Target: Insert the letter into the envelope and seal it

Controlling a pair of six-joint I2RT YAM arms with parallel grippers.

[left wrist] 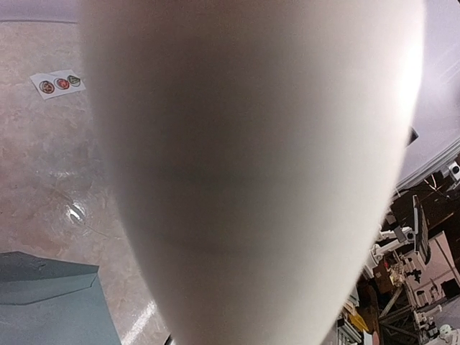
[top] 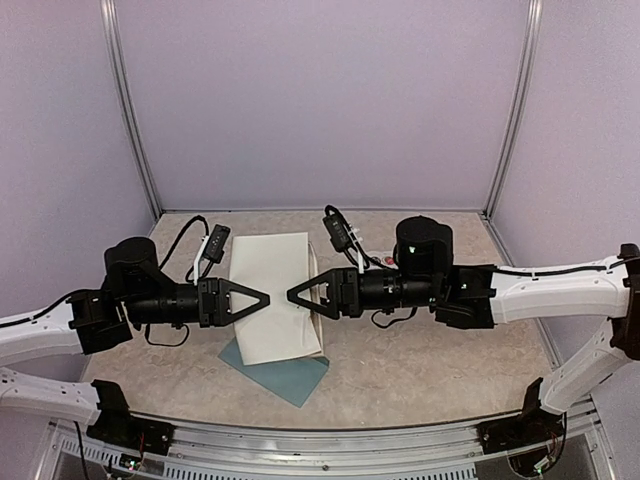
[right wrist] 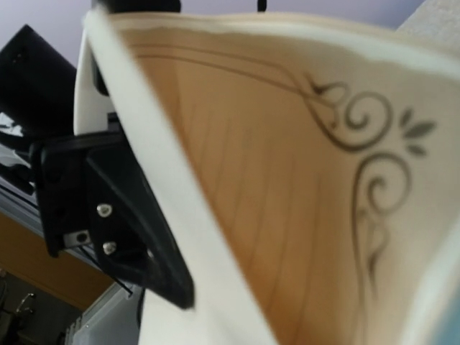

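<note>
The letter (top: pixel 272 290) hangs curled between both arms over the table, plain white back up. In the right wrist view its cream ruled face (right wrist: pixel 287 194) with the dark ornate border fills the frame. In the left wrist view its white back (left wrist: pixel 251 180) hides the jaws. My left gripper (top: pixel 266 299) pinches the letter's left edge, fingers together. My right gripper (top: pixel 291 296) meets the letter from the right. One black finger (right wrist: pixel 144 237) shows beside the fold and the other is hidden behind paper. The teal envelope (top: pixel 285 375) (left wrist: pixel 50 302) lies flat under the letter.
A white strip of round stickers (left wrist: pixel 57 83) lies on the beige table (top: pixel 430 360), behind my right arm in the top view (top: pixel 388 262). Purple walls with metal posts (top: pixel 130 110) close the back and sides. A metal rail (top: pixel 330 440) runs along the near edge.
</note>
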